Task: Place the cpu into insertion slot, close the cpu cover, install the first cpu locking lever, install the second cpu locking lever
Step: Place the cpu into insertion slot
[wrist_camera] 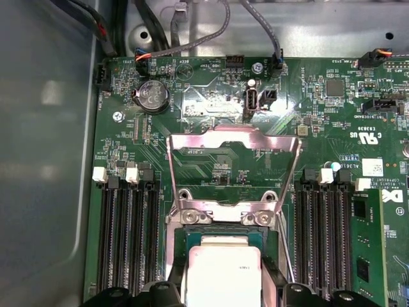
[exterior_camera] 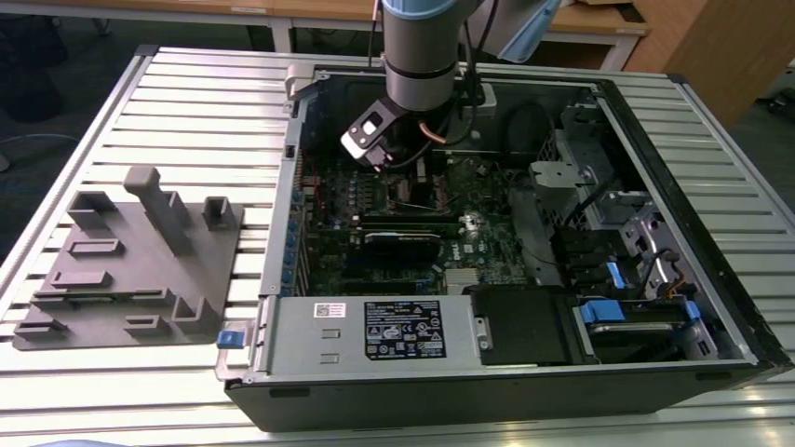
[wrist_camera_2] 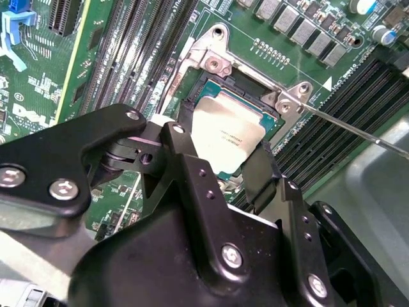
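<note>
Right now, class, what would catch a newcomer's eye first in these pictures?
The arm reaches down into the open case on the slatted table. Under its gripper the grey cpu lies at the slot, with the cover open beside it.

Slatted silver metal bench (exterior_camera: 186, 102), glare along its near edge. Behind it: wooden desks (exterior_camera: 597, 20) w/ pale legs, light-wood cabinet (exterior_camera: 714, 37) at the exterior view's right. Dark grey floor (exterior_camera: 87, 51) around, dim.
</note>
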Motion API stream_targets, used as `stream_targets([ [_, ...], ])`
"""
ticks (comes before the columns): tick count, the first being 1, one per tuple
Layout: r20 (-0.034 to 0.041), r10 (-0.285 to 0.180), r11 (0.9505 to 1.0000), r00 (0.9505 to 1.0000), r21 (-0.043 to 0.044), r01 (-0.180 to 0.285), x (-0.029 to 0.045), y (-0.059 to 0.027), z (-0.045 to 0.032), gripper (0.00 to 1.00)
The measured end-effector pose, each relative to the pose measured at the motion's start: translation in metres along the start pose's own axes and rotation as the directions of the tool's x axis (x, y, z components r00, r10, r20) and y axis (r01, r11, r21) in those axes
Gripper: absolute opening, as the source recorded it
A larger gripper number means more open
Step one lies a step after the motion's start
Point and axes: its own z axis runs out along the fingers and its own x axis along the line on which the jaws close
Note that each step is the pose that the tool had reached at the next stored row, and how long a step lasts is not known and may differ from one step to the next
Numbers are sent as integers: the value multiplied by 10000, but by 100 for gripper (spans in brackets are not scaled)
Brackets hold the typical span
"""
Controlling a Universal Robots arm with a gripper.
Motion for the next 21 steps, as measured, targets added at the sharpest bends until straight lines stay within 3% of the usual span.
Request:
stream_targets([
  [21,12,108,9999,9999,-1,-108,-1,-10,27,54],
])
